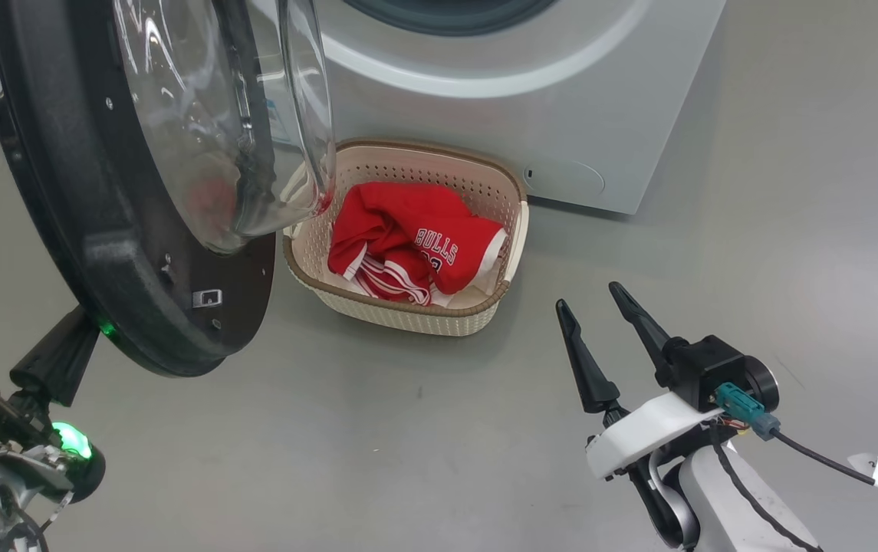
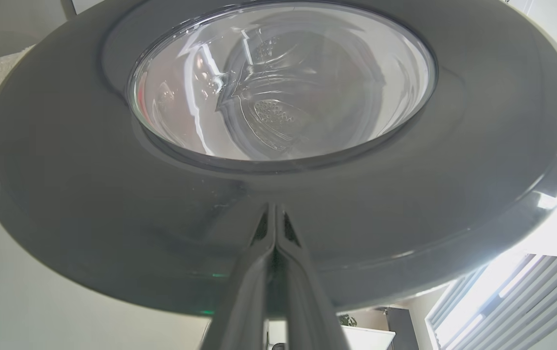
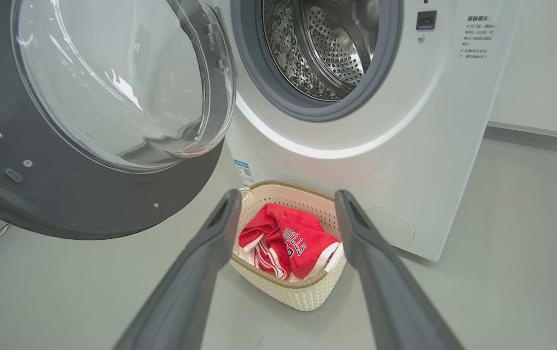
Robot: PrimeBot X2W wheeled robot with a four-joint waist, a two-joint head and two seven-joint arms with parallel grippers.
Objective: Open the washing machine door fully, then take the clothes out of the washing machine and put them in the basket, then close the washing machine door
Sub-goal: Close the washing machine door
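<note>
Low left, the left gripper (image 1: 78, 333) angles upward, fingers pressed together, tips at the outer face of the washing machine door (image 1: 124, 291), which stands open. Beside it the basket (image 1: 400, 318) holds the clothes (image 1: 408, 230), just before the washing machine (image 1: 561, 115). The right gripper (image 1: 588, 297) hovers above the floor, fingers spread and empty.

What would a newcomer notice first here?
The big black-rimmed glass door, swung open at the left of the head view, with the left gripper shut and its tips at the door's outer face. Next, the red BULLS jersey lying in the cream basket on the floor before the white washing machine, whose steel drum looks empty. The right gripper hangs open at the lower right, holding nothing.
</note>
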